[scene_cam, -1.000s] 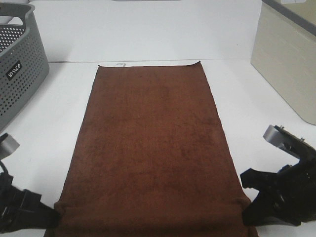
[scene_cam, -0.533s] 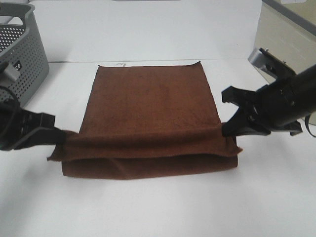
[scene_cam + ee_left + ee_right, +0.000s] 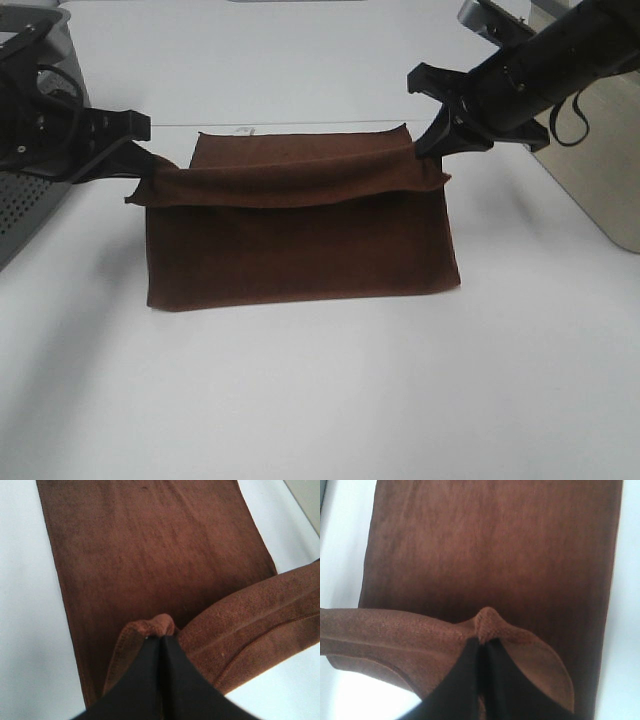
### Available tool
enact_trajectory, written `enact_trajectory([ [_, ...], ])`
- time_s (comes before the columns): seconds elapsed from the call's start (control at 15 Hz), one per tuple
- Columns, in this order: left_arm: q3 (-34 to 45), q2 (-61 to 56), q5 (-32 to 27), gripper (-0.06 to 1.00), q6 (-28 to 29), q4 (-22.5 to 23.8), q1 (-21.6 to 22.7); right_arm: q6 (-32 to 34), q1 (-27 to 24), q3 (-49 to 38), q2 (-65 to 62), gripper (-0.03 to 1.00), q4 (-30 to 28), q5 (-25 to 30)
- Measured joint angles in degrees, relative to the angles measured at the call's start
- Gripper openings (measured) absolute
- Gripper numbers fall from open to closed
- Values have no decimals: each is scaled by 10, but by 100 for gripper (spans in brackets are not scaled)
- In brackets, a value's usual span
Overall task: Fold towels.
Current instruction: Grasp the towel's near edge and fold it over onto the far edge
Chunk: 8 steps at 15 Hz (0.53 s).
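Note:
A dark reddish-brown towel [image 3: 300,250] lies doubled over on the white table, its fold toward the front. My left gripper [image 3: 148,168] is shut on the left corner of the lifted hem [image 3: 150,628]. At the right corner of that hem [image 3: 487,620], my right gripper [image 3: 428,152] is pinched shut. The raised edge [image 3: 290,182] sags between the two grippers, just short of the towel's far edge [image 3: 300,133]. A small white tag [image 3: 243,130] shows at the far edge.
A grey perforated basket [image 3: 25,215] stands at the far left behind my left arm. A beige box [image 3: 600,170] with a grey lid sits at the right edge. White tabletop [image 3: 320,400] stretches in front of the towel.
Both grippers have carried the near hem up and away toward the far edge, folding the towel over itself. The flat part has shrunk from full length to about half.

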<state>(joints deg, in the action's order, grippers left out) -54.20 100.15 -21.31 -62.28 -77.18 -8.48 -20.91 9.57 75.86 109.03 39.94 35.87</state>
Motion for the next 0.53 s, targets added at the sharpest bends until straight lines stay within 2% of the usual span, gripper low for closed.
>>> enact_trajectory([
  [0.27,-123,105,22,0,1,5,0,25,-1,159,97,0,-34,1],
  [0.53,-247,197,49,0,1,11,0,27,-16,286,185,0,-39,2],
])
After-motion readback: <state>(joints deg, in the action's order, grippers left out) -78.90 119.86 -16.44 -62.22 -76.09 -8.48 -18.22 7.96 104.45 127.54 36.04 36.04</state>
